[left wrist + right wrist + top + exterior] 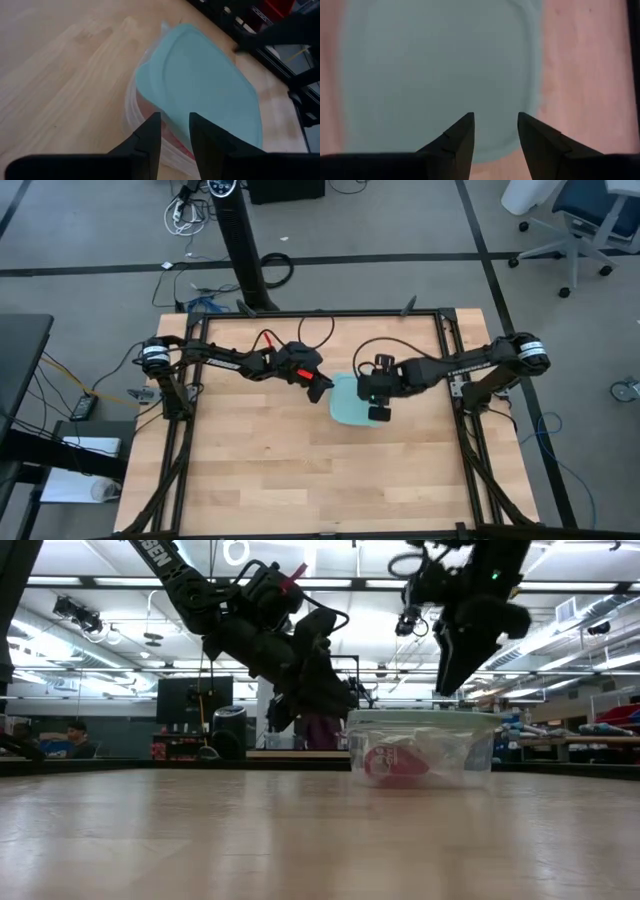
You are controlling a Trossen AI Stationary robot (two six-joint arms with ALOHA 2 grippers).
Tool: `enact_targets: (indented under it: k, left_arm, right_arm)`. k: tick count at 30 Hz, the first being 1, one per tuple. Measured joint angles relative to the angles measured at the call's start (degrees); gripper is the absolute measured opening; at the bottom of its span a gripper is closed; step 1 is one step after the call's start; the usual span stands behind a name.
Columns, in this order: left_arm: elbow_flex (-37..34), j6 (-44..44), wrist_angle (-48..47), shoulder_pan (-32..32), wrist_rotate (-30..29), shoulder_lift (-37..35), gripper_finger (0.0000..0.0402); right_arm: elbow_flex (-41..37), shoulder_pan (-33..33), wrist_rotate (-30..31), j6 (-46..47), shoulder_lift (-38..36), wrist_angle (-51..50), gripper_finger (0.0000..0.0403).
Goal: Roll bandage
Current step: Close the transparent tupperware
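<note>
both sets of jaws stand partly open, empty; left gripper (320, 388) beside, right gripper (379, 410) above lidded container (345, 405).

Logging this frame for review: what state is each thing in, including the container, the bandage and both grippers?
container: standing on the table, clear walls, light-blue lid on and closed.
bandage: red, inside the container, seen through its wall; rolled or loose cannot be told.
left gripper: fingers apart, empty, above the container's edge.
right gripper: fingers apart, empty, hovering over the lid.
</note>
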Motion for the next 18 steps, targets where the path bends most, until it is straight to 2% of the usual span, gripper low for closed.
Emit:
enact_targets:
  k: [3,7,12,18]
  left_arm:
    - [0.02,-0.18,-1.06,0.0,0.47,0.0,0.0103]
    - [0.02,-0.12,-2.07,-0.28,0.61,0.0,0.0103]
    - [0.02,0.79,-3.34,-0.31,2.0,0.0,0.0103]
    - [0.04,1.46,-4.58,-0.31,2.27,0.0,0.0103]
  right_arm:
    - [-0.03,-1.9,-1.46,1.97,-0.39,-2.73,0.0149]
    - [-0.58,-2.11,-6.54,7.76,-0.83,-5.43,0.0149]
    - [-4.39,-0.97,-2.42,12.8,-2.3,-6.32,0.0149]
    - [-8.89,-1.17,-2.48,14.42,-6.26,-3.68,0.0149]
